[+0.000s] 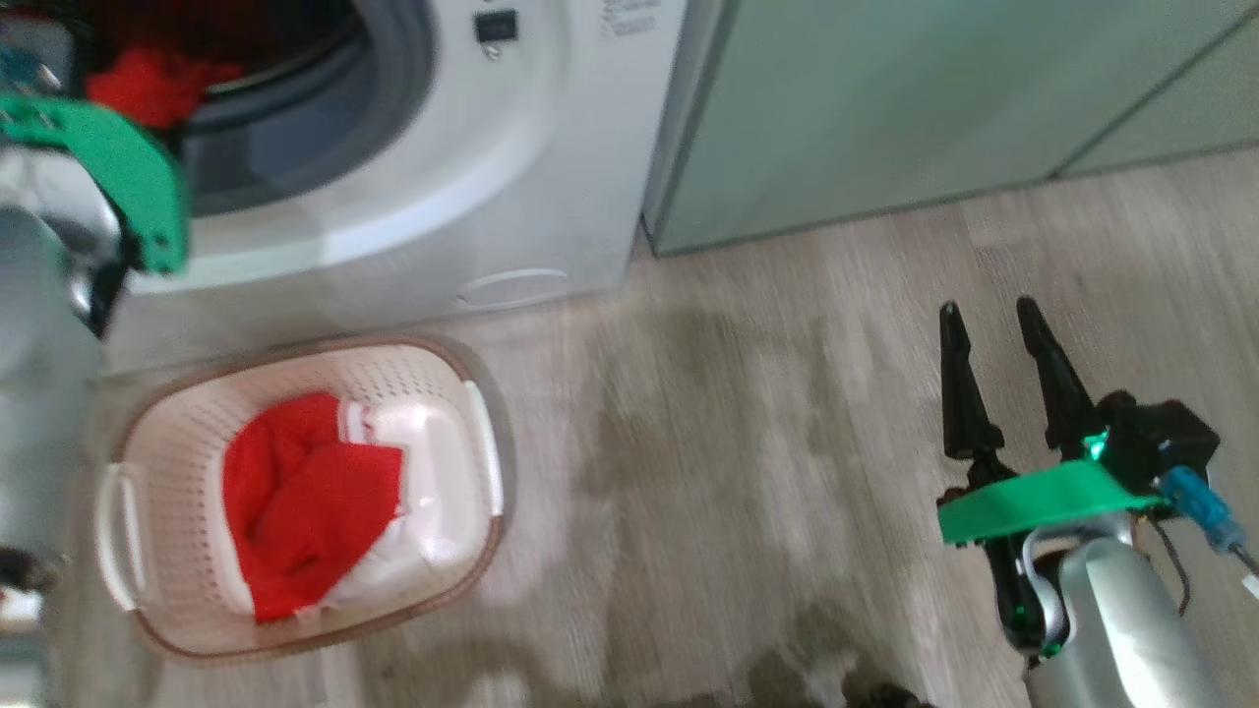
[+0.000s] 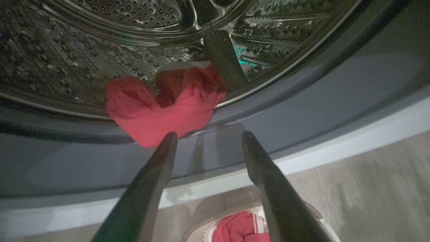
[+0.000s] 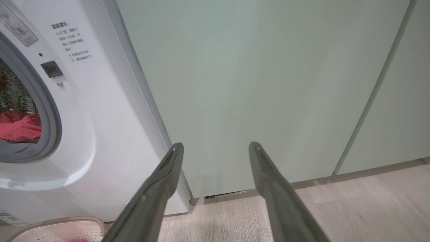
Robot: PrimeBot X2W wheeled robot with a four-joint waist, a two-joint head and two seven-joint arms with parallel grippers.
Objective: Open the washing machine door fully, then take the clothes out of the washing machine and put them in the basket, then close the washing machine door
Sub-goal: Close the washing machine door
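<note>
Left tool stands spread wide, pinching nothing, its tips at the lower edge of the red clothes heaped on the lip of the drum, centre of the left wrist view. I would shift it toward frame-left so both fingers straddle the thick fold (not the thin hanging edge), close firmly, then lift clear of the grey seal. Another red piece lies in the basket, lower left of the head view. Right tool hangs spread and empty.

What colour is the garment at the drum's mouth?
The garment is red; the left wrist view shows it best.
</note>
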